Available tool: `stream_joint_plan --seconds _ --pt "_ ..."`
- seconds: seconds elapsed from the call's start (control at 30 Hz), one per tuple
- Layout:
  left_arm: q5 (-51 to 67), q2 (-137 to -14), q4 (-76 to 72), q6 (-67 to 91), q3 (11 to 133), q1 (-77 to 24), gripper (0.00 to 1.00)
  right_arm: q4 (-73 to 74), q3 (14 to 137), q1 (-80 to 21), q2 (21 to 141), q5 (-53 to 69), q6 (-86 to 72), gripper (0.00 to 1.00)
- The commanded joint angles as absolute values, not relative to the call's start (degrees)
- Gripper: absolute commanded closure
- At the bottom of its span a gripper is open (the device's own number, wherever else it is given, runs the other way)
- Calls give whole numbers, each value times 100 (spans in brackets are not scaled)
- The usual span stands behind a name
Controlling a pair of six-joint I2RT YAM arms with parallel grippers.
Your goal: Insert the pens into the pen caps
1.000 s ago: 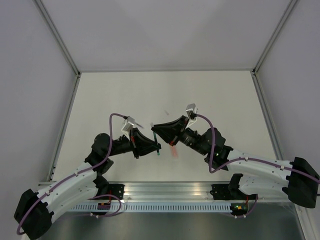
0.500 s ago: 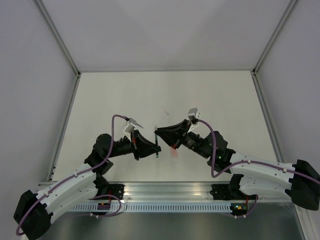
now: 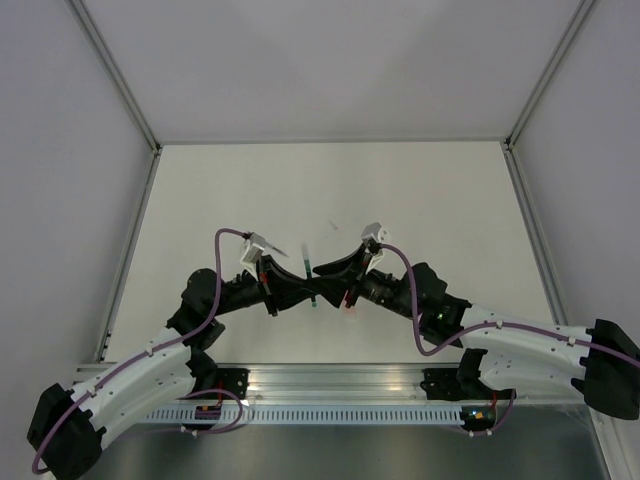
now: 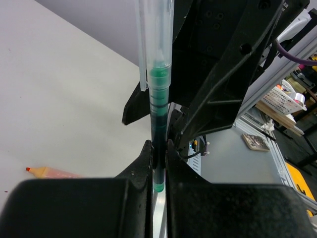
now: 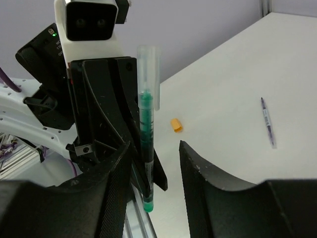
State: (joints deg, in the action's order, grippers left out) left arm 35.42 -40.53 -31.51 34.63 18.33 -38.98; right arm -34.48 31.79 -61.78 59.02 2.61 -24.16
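Observation:
My left gripper (image 3: pixel 301 291) (image 4: pixel 158 148) is shut on the dark pen with green ends (image 4: pixel 159 114), holding it upright by its lower part. A translucent cap (image 4: pixel 154 29) sits over the pen's green top end; it also shows in the right wrist view (image 5: pixel 148 74). My right gripper (image 3: pixel 323 282) (image 5: pixel 154 148) is open, and its fingers straddle the same pen (image 5: pixel 146 148), which stands close to its left finger. The pale orange pen (image 4: pixel 52 172) (image 3: pixel 350 306) lies on the table below the grippers. The orange-yellow cap (image 5: pixel 176 125) lies loose on the table.
A thin dark pen (image 5: pixel 267 122) lies on the white table (image 3: pixel 420 190) farther out. Grey walls and metal frame posts (image 3: pixel 125 110) bound the table. The aluminium rail (image 3: pixel 330 385) with the arm bases runs along the near edge.
My right gripper has moved down and toward the left gripper and now straddles the pen. The left gripper has kept hold of the green pen and shifted slightly.

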Motion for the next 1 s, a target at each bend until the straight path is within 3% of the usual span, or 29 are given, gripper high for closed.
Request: stream_joint_plan --seconds 0.0,0.17,0.27,0.43,0.73,0.83,0.97 --pt "3375 -3973 -3533 3366 1881 -3876 98 -3025 3585 -6214 5722 308 -2356 50" --pt "3410 -3981 -3524 3375 1890 -3876 98 -2726 3822 -6214 5634 71 -2233 39" --pt "3489 -3990 -3533 3384 1907 -3885 98 -2155 4296 -6205 5765 35 -2066 24" --pt "3577 -3990 -3560 3384 1916 -3885 98 -1468 5018 -6205 6047 -149 -1828 19" --pt "3753 -4078 -3647 3401 1942 -3885 98 -782 6108 -6205 6697 -466 -1564 22" --pt "3762 -4087 -3647 3410 1934 -3876 98 -756 6187 -6205 6820 -431 -1608 27" --pt "3744 -4069 -3639 3419 1934 -3885 98 -870 5977 -6205 6768 -413 -1714 41"
